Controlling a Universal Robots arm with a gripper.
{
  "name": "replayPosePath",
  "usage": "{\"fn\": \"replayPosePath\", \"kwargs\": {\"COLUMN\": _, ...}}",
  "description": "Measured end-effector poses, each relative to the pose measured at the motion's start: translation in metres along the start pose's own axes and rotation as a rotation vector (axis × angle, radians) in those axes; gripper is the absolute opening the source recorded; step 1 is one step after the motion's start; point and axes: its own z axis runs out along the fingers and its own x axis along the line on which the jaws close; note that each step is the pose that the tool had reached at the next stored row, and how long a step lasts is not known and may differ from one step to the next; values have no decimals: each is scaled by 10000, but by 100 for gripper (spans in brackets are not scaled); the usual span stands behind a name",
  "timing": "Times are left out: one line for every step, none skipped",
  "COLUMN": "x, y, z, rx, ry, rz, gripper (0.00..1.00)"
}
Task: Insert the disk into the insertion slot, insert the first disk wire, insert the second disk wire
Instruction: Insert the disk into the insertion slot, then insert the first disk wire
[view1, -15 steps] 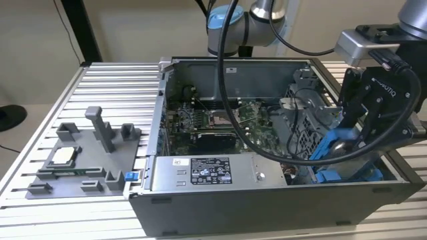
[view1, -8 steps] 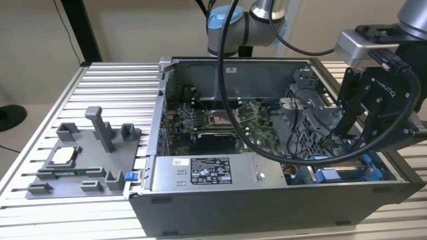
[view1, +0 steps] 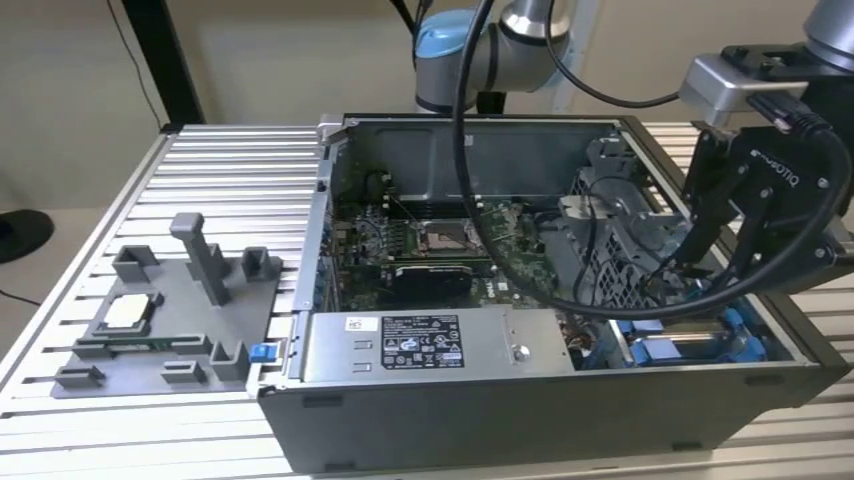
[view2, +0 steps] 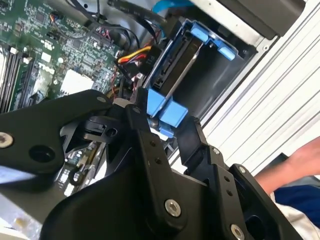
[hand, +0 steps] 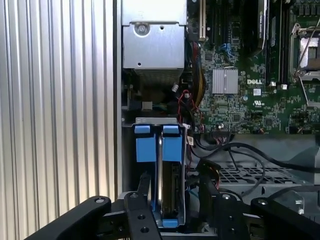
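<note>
gripper (hand: 175, 172): spread, grasping nothing, astride the disk (hand: 172, 192) | disk: on edge in insertion slot (view1: 701, 345), lower right of exterior view | long axis: level, along case wall (view1: 534, 425), passing between the jaws

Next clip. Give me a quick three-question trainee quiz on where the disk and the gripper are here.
1. True or false: the disk lies flat.
2. The frame clipped on the disk is: A red, B blue, C yellow.
3. What is the gripper nearest to?
Key: 1 false, it stands on edge in the insertion slot; 2 B; 3 the disk.
</note>
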Motion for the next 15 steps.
{"fn": "replayPosePath", "kwargs": {"x": -8, "y": -25, "z": -1, "rx": -1, "ry": -18, "rz": 0, "gripper": 100}}
{"fn": "replayPosePath", "kwargs": {"x": -13, "y": -49, "z": -1, "rx": -1, "ry": -42, "rz": -1, "gripper": 100}}
{"fn": "replayPosePath", "kwargs": {"x": -16, "y": -75, "z": -1, "rx": -2, "ry": -70, "rz": -2, "gripper": 100}}
{"fn": "replayPosePath", "kwargs": {"x": -18, "y": -101, "z": -1, "rx": -3, "ry": -104, "rz": 0, "gripper": 100}}
{"fn": "replayPosePath", "kwargs": {"x": -19, "y": -122, "z": 1, "rx": -4, "ry": -147, "rz": 6, "gripper": 100}}
{"fn": "replayPosePath", "kwargs": {"x": -20, "y": -138, "z": 6, "rx": -5, "ry": -201, "rz": 28, "gripper": 100}}
{"fn": "replayPosePath", "kwargs": {"x": -20, "y": -151, "z": 10, "rx": -6, "ry": -252, "rz": 63, "gripper": 100}}
{"fn": "replayPosePath", "kwargs": {"x": -21, "y": -160, "z": 16, "rx": -6, "ry": -304, "rz": 114, "gripper": 100}}
{"fn": "replayPosePath", "kwargs": {"x": -21, "y": -166, "z": 21, "rx": -6, "ry": -351, "rz": 182, "gripper": 100}}
{"fn": "replayPosePath", "kwargs": {"x": -21, "y": -170, "z": 27, "rx": -6, "ry": -391, "rz": 260, "gripper": 100}}
{"fn": "replayPosePath", "kwargs": {"x": -20, "y": -173, "z": 31, "rx": -4, "ry": -421, "rz": 346, "gripper": 100}}
{"fn": "replayPosePath", "kwargs": {"x": -21, "y": -174, "z": 36, "rx": -2, "ry": -443, "rz": 442, "gripper": 100}}
{"fn": "replayPosePath", "kwargs": {"x": -21, "y": -175, "z": 40, "rx": 0, "ry": -461, "rz": 558, "gripper": 100}}
{"fn": "replayPosePath", "kwargs": {"x": -21, "y": -176, "z": 44, "rx": 3, "ry": -480, "rz": 674, "gripper": 100}}
{"fn": "replayPosePath", "kwargs": {"x": -20, "y": -178, "z": 46, "rx": 4, "ry": -512, "rz": 770, "gripper": 100}}
